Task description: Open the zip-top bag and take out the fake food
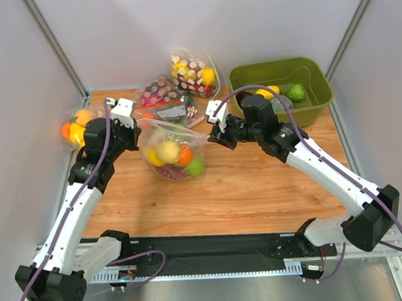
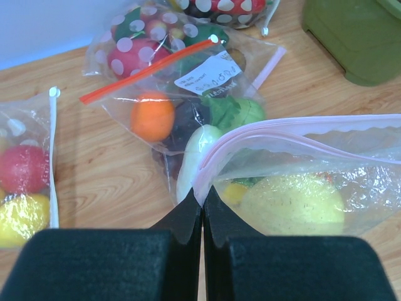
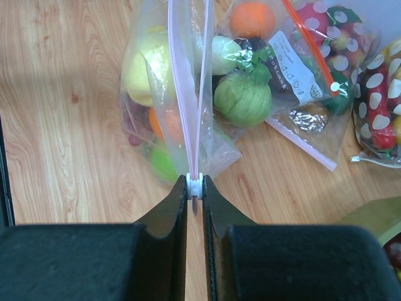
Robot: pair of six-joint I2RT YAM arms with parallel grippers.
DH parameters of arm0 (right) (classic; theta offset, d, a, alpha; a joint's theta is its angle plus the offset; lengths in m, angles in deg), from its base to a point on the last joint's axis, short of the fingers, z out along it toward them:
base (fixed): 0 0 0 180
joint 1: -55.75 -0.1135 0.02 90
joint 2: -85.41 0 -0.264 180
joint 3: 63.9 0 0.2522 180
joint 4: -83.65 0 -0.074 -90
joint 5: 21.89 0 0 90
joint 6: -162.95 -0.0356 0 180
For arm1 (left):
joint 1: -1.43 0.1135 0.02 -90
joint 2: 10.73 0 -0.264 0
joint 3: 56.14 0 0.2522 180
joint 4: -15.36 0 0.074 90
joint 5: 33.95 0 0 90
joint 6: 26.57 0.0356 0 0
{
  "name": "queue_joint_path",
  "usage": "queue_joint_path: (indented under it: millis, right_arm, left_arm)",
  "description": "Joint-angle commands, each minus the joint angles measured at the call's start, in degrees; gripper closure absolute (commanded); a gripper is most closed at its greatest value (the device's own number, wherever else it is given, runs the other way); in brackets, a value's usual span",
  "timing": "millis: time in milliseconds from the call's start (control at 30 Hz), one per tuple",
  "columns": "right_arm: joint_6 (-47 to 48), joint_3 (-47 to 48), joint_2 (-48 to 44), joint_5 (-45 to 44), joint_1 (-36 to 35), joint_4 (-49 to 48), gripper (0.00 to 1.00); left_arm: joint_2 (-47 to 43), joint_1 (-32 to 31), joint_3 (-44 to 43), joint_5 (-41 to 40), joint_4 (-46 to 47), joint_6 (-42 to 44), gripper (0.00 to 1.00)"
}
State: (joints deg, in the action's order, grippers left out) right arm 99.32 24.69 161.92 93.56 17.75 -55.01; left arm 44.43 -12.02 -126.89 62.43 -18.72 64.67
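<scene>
light: bright, even, diffuse, from overhead | shadows: faint, soft-edged on the table (image 1: 258,188) | glare: small white glints on zip-top bag (image 3: 156,75) film | focus: mostly sharp, bottom edge of wrist views soft | distortion: mild bowing at overhead edges

crinkly clear plastic zip-top bag (image 1: 173,134), wood-grain table (image 1: 258,188), seemingly matt fingers (image 2: 180,224)

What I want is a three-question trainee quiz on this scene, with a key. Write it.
1. True or false: the left gripper is shut on a corner of the zip-top bag.
2. The right gripper pinches: A the white slider, B the polka-dotted bag, C the green bin.
3. Fill in: the fake food lies ___ the bag.
Key: 1 true; 2 A; 3 inside.
</scene>
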Motion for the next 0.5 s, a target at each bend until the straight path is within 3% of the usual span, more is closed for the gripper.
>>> queue_joint_path:
  millis: [0, 267, 333, 467]
  right_arm:
    - [-0.8, -0.2, -1.7, -1.3, 1.1, 1.8, 1.00]
    - [-0.8, 2.5, -0.7, -0.8, 1.1, 5.4, 1.00]
    - [-1.1, 3.0, -1.4, -0.5, 1.1, 5.6, 0.96]
    - [-1.8, 3.5, -3.2, 0.7, 1.1, 4.3, 0.56]
  left_arm:
    - [0.1, 1.7, -1.1, -5.0, 2.2, -0.8, 1.00]
    - [0.1, 1.7, -0.9, -2.6, 2.7, -0.7, 1.00]
    - [0.3, 1.7, -1.0, -0.8, 2.6, -0.4, 1.00]
    - [-0.1, 1.8, -0.8, 7.7, 3.6, 1.2, 1.00]
